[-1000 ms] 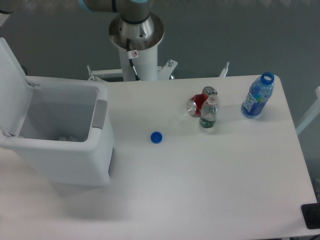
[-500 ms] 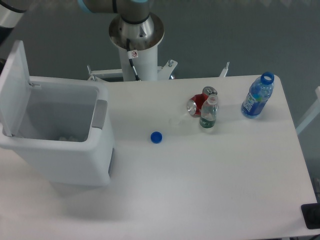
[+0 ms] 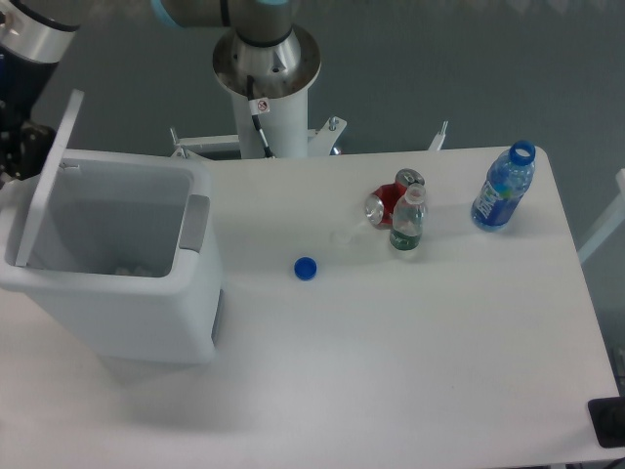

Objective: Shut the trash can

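The trash can [image 3: 127,303] is a big white bin on the table's left side, open, with a grey tab [image 3: 195,223] on its right rim. Its white lid [image 3: 47,181] stands nearly upright on the left edge, seen almost edge-on. At the frame's top left, my gripper [image 3: 21,145] shows as a dark shape just behind the lid's outer face. The lid and the frame edge hide most of it, so its fingers cannot be made out. Something small and pale lies at the bottom of the bin.
A blue bottle cap [image 3: 306,268] lies mid-table. A crushed red can [image 3: 386,203] and a small clear bottle [image 3: 407,221] stand right of centre. A capped blue bottle [image 3: 504,188] is at the far right. The arm's base column [image 3: 266,78] rises behind the table.
The lid has swung from leaning back to the left up to nearly upright. The arm and gripper have come into view behind it at the top left.
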